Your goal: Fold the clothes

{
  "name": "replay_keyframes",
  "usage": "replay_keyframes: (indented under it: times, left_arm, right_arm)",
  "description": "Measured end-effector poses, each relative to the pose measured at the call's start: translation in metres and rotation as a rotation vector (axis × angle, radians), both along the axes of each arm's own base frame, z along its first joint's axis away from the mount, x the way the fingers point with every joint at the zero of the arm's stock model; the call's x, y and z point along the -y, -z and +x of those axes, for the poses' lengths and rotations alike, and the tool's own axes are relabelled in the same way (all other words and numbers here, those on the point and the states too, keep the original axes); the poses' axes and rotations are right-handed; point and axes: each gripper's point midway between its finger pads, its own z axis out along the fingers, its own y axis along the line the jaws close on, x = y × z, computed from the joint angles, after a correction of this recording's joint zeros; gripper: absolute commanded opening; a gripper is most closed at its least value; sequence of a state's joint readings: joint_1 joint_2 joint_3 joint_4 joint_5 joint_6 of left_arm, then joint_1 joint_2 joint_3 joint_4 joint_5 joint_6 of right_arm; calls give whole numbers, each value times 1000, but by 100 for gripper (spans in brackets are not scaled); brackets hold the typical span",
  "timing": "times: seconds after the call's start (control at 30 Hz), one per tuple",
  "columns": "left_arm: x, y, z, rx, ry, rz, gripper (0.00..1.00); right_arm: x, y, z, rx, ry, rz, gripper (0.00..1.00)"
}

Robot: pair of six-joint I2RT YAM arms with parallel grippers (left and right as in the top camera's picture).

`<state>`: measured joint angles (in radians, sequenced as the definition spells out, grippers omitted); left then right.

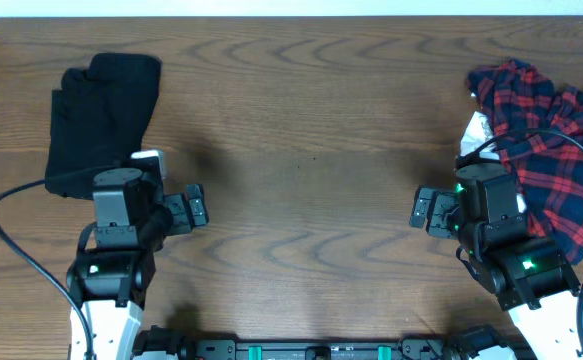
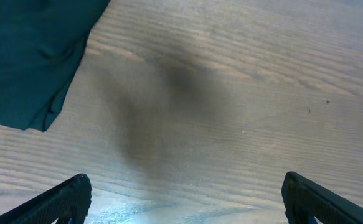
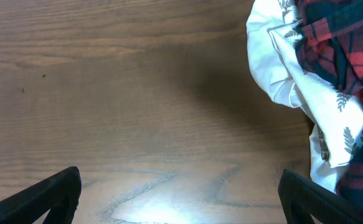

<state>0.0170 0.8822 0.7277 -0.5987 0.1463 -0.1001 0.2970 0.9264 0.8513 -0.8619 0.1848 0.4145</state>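
Hovering over bare wood, both grippers empty; the clothes lie at the two ends of the table.

Black garment lies fairly flat at the table's left end, toward the far edge; its corner shows dark at upper left in the left wrist view. Red-and-navy plaid shirt sits in a crumpled heap at the table's right end. It lies partly over a white leaf-print garment, whose edge pokes out toward the table's middle. Left gripper is over the table's near-left part, close to the black garment's near corner, fingers clear of the cloth, jaws spread wide with nothing between them. Right gripper is over the near-right part, beside the white cloth, jaws likewise wide and empty. Both point toward the table's middle.
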Motion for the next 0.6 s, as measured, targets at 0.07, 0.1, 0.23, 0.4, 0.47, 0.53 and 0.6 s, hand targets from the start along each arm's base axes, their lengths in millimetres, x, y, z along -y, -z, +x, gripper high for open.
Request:
replay_keyframes:
  times: [0.07,0.1,0.23,0.4,0.47,0.53,0.6]
  left_arm:
    - [0,3,0,-14,0,0,98]
    - [0,5,1,-19,0,0,98]
    - [0,11,1,-43,0,-1,98]
    - [0,18,2,-72,0,-2,98]
    - [0,20,2,-79,0,-2,98]
    - [0,22,2,-88,0,-1,98]
    - [0,23,3,-94,0,-2,98]
  right_arm:
    - [0,0,0,0,0,0,99]
    - [0,0,0,0,0,0,99]
    - [0,0,0,0,2,2,99]
    - [3,8,-10,-52,2,-14,99]
    - [3,8,-9,-48,2,-13,99]
    - [0,1,2,6,2,3,99]
    - [-5,-9,16,78,-4,19,99]
